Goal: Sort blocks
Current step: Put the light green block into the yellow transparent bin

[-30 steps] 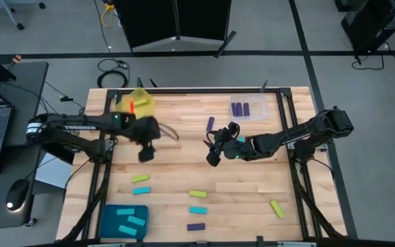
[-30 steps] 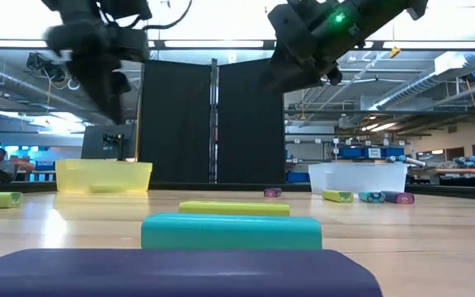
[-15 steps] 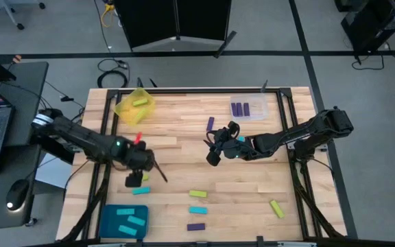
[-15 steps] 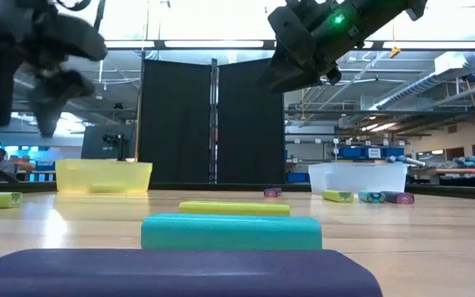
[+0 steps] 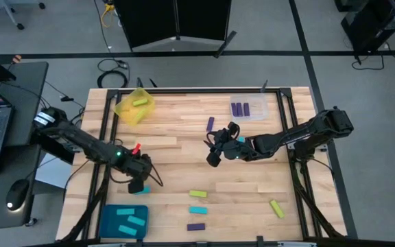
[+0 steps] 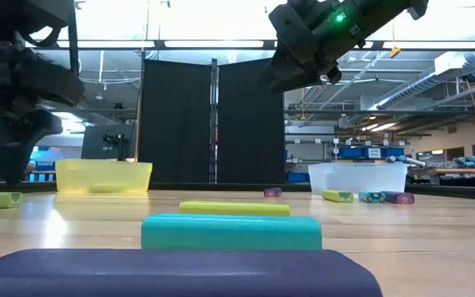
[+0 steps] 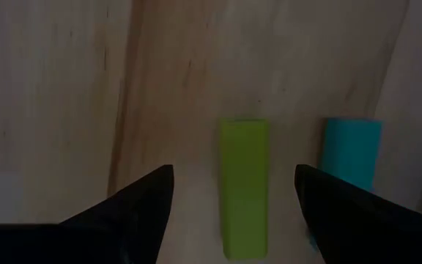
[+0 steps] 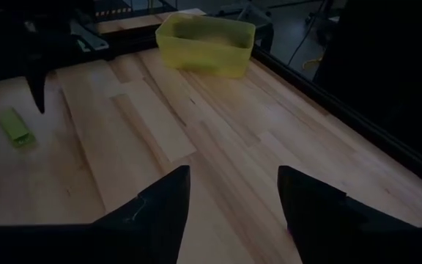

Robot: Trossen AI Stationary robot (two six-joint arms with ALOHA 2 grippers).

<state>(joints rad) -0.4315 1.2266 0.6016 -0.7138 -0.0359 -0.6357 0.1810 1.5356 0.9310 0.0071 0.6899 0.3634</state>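
My left gripper [image 5: 137, 181] points down, open, low over the near-left of the table. A yellow-green block [image 7: 244, 187] lies flat on the wood between its fingers, which stand clear on either side; a cyan block [image 7: 350, 154] lies just beside it. My right gripper [image 5: 212, 155] hangs open above the middle of the table with nothing between its fingers [image 8: 233, 172]. More blocks lie flat on the near half: yellow-green [image 5: 197, 194], cyan [image 5: 197, 210], purple [image 5: 196, 226], and another yellow-green one [image 5: 276, 208]. A purple block [image 5: 210, 124] lies farther back.
A yellow tray [image 5: 134, 105] holding a yellow-green block stands at the far left. A clear tray [image 5: 247, 108] with purple blocks is at the far right, and a teal tray [image 5: 123, 221] with cyan blocks at the near left corner. Dark frame rails border the table.
My left gripper has swung from beside the yellow tray toward the table's near edge and sunk down, turning about its own axis, until it stands over the yellow-green block at the near left. No block has moved.
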